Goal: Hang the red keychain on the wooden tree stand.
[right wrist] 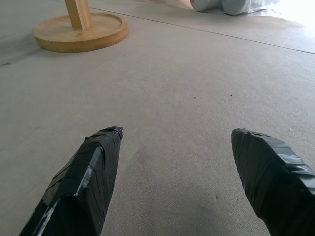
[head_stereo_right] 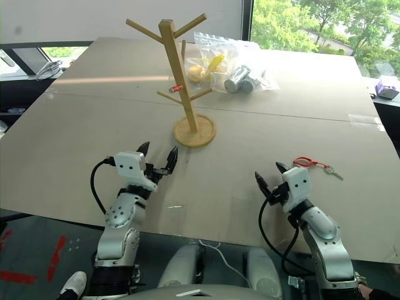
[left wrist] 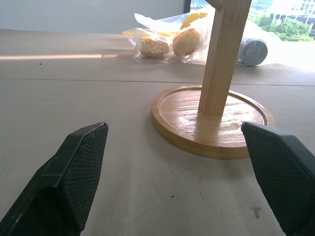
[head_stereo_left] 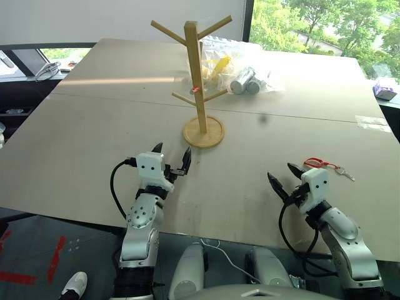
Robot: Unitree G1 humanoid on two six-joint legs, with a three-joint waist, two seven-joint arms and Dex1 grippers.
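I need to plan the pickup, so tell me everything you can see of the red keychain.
The red keychain is a thin red cord loop joined by a short link to a small silvery key, lying flat on the table. It rests on the robot's right side, just beyond the right gripper, whose jaws stand open and apart from it. Nothing but the table touches it. It lies well away from the wooden tree stand.

The grey table point(head_stereo_left: 94, 137) is carrying the wooden tree stand point(head_stereo_left: 203, 131) at its middle, clear bags of items point(head_stereo_left: 240, 69) behind it, and the red keychain point(head_stereo_left: 322, 164) lying near the right edge
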